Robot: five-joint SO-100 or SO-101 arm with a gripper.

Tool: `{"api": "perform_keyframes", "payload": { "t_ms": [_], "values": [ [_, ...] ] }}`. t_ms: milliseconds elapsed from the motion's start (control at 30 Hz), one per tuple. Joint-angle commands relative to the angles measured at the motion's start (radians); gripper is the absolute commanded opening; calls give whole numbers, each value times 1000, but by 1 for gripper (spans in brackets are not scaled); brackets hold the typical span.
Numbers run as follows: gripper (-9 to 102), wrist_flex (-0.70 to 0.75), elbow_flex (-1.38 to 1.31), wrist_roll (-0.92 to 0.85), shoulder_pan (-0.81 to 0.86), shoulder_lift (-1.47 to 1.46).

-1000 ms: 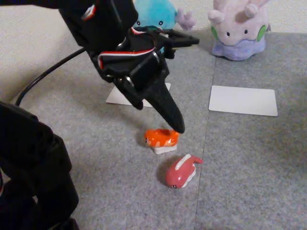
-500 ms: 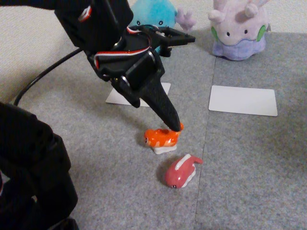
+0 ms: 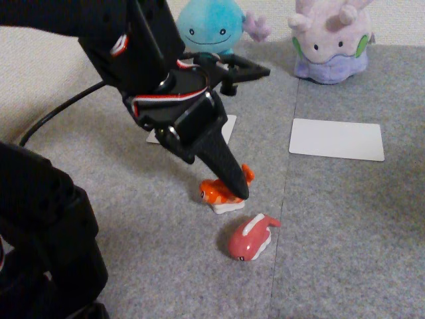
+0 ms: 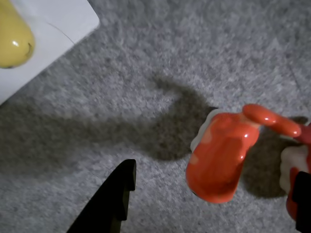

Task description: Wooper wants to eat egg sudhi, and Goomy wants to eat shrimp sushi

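Observation:
The orange, white-striped shrimp sushi (image 3: pixel 216 193) stands on the grey mat mid-scene. My black gripper (image 3: pixel 234 190) has come down on it, one finger crossing its front. In the wrist view the shrimp sushi (image 4: pixel 219 158) sits between my two spread fingers (image 4: pixel 112 201); the gripper (image 4: pixel 214 187) is open and clear of it. In that same view the yellow egg sudhi (image 4: pixel 12 36) rests on a white card (image 4: pixel 58 22) at top left. Blue Wooper (image 3: pixel 209 26) sits at the back behind that card. Lilac Goomy (image 3: pixel 330 40) sits at the back right.
A pink-red figure with one white stripe (image 3: pixel 251 238) lies just in front of the shrimp sushi. A second white card (image 3: pixel 337 139) lies before Goomy, with nothing on it. My arm's black base (image 3: pixel 46 246) and cable (image 3: pixel 60 109) take up the left side.
The gripper has dropped lower and slightly left, so its finger now crosses the shrimp sushi. Wooper's face has come into view. The figures have not moved.

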Motion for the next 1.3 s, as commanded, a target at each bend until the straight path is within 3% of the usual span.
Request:
{"api": "perform_keyframes", "payload": {
  "t_ms": [0,400,767,1267],
  "values": [
    [37,-11,-6,0,2,-8],
    [36,-126,-17,-2,2,-244],
    [8,-135,-20,0,41,-242],
    [6,-107,-60,-5,52,-207]
  ]
}}
